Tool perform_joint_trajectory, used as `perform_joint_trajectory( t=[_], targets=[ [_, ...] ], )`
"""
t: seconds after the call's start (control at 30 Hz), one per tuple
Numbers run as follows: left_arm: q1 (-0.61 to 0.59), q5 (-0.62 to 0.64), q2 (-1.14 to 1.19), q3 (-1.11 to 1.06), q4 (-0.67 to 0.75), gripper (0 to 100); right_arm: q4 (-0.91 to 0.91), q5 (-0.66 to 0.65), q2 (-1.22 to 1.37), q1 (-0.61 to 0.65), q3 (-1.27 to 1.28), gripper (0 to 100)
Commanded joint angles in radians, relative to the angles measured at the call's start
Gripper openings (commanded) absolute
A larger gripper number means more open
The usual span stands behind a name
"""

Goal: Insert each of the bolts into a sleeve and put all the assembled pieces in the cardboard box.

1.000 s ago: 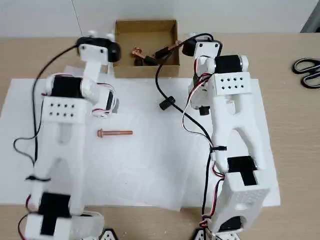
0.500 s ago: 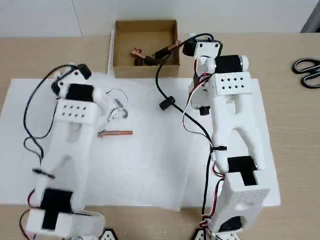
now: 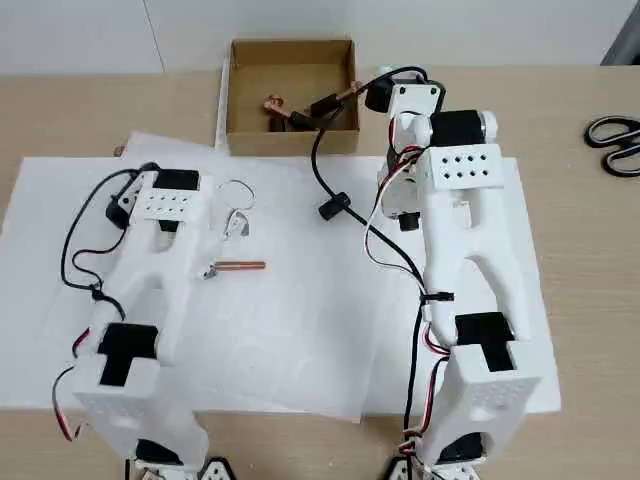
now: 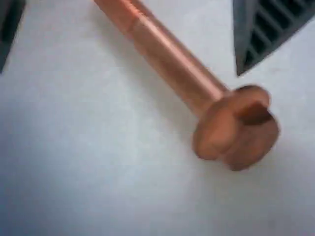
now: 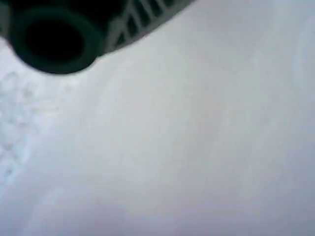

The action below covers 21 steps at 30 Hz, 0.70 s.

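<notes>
Across the counter (image 3: 570,100) lies a white sheet (image 3: 300,340), likely spread so that small parts show up and do not roll away. Both arms stand just off its near edge. The right arm (image 3: 470,230) stretches toward the box (image 3: 290,143), and its hand (image 3: 403,218) points down at the sheet just short of it. Close under that wrist camera a black tube (image 5: 54,42) shows its open end. It is probably a sleeve kept ready for a bolt, but I cannot tell whether the hand is clenched on it or released.

The left arm (image 3: 150,290) is folded low, which brings its hand (image 4: 123,66) down over the bolt (image 3: 238,266). That hand is released. Its dark fingers (image 4: 266,29) spread to either side of the shank near the head, and neither seems to touch it. I judge this is set up for a grip near the head, leaving the plain end free for the sleeve.

The box sits beyond the sheet's far edge and holds several finished pieces (image 3: 300,115). Scissors (image 3: 615,140) lie well apart to the right. The bolt rests flat on the sheet, its head toward the left arm.
</notes>
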State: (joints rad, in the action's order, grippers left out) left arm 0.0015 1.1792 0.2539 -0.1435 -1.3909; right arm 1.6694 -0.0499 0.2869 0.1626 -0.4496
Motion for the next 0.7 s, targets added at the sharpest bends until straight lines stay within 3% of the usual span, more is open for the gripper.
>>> perform_joint_trajectory(
  t=[0.0, 0.23, 0.53, 0.67],
  targets=[
    [-0.003, 0.006, 0.008, -0.002, 0.008, 28, 0.013, -0.002, -0.077, -0.007, -0.011, 0.4],
    [-0.060, 0.006, 0.078, -0.002, 0.014, 27, 0.013, -0.002, -0.077, -0.007, -0.011, 0.4],
    [-0.075, 0.002, 0.192, 0.004, 0.037, 2, 0.013, -0.002, -0.077, -0.007, -0.011, 0.4],
    [-0.041, 0.000, 0.193, 0.004, 0.035, 1, 0.013, -0.002, -0.077, -0.007, -0.011, 0.4]
  ],
)
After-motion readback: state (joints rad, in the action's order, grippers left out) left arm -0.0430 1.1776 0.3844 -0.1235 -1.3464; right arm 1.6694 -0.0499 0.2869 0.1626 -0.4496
